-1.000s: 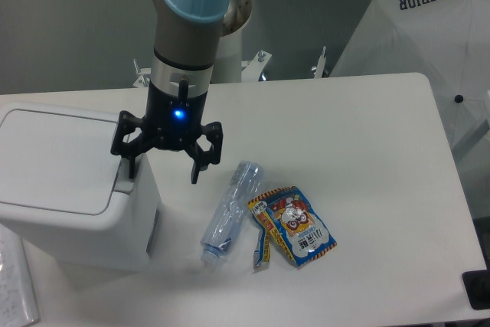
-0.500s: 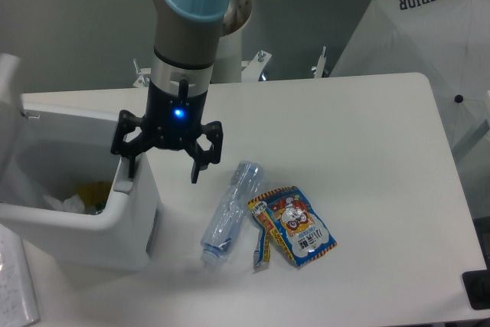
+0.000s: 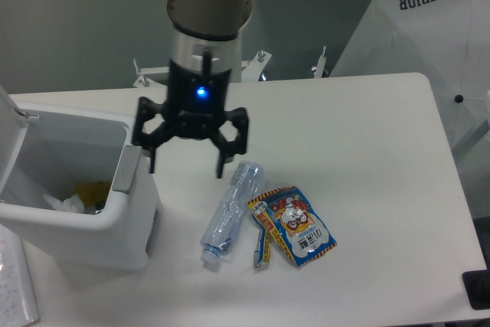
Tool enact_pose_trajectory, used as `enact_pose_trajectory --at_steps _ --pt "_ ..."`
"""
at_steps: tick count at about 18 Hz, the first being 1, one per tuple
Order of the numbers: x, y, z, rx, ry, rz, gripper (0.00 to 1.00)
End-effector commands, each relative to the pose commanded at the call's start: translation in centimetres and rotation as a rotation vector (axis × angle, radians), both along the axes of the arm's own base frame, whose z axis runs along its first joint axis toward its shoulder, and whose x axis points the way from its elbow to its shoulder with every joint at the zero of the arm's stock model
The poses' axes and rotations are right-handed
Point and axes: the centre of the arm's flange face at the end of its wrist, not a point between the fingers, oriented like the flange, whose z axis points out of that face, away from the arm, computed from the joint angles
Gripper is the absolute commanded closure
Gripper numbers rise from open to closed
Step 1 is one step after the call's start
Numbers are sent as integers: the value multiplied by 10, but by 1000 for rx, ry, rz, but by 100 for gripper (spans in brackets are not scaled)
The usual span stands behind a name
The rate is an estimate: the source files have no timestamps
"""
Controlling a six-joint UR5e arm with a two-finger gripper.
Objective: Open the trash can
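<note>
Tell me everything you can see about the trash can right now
The trash can is a large white boxy bin, plastic by its look, with rounded corners, standing upright on the table's left side. Its lid is swung up at the far left, partly out of frame, so the inside shows: crumpled white and yellow trash. A grey tab sits on its right rim. The gripper hangs just right of it, fingers spread, not visibly touching.

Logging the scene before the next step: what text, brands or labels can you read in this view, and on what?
"SUPERIOR": printed on the white umbrella at the top right, tilted.
Snack packet: colourful print with a white label patch, too small and blurred to read.
Plastic bottle: no readable label.
Trash can: no text visible.
Paper sheet at the lower left: faint marks, unreadable.
</note>
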Motion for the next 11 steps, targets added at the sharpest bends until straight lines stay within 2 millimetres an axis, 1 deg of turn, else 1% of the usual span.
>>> enact_pose_trajectory --at_steps 2,4,5,7,8,9,11 --pt "-18 -8 -9 -16 17 -19 0" --pt "-44 -11 -32 -43 7 -25 0" --pt "-56 -15 -39 -52 14 -33 0" --pt "-83 -24 -58 -75 23 -60 0" --pt "-97 -34 -63 -82 33 -68 0" --pt "-113 -46 -69 -93 43 -72 0" --pt "-140 -75 -75 -156 101 -87 0"
